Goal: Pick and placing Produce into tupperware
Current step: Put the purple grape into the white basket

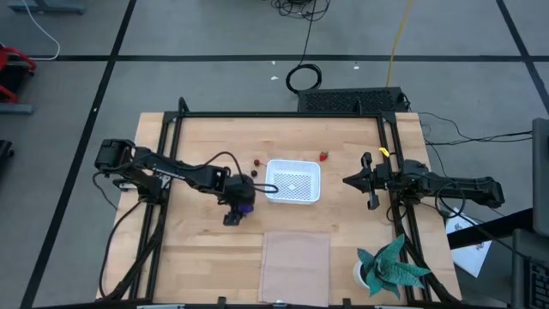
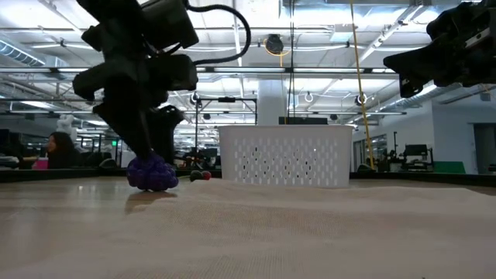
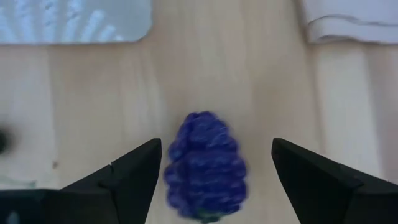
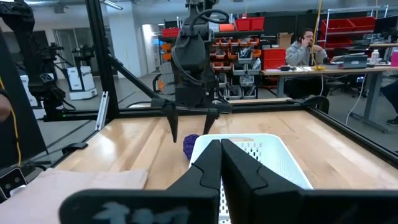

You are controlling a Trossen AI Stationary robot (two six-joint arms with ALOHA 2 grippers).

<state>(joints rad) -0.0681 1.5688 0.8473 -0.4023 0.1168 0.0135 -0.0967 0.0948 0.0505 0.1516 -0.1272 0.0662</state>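
Counter (image 1: 197,232) first, then the white tupperware (image 1: 293,181) at its middle. I have the left hand (image 3: 214,171) low beside the tupperware, fingers spread wide around the purple bunch (image 3: 206,164), which sits on the wood between them, untouched, its long axis running along the fingers. My right hand (image 4: 221,163) waits pinched shut and empty beyond the tupperware, much farther off. Two small berries (image 1: 257,160) and the strawberry (image 1: 323,156) lie near the tupperware's far side, too tiny to read well.
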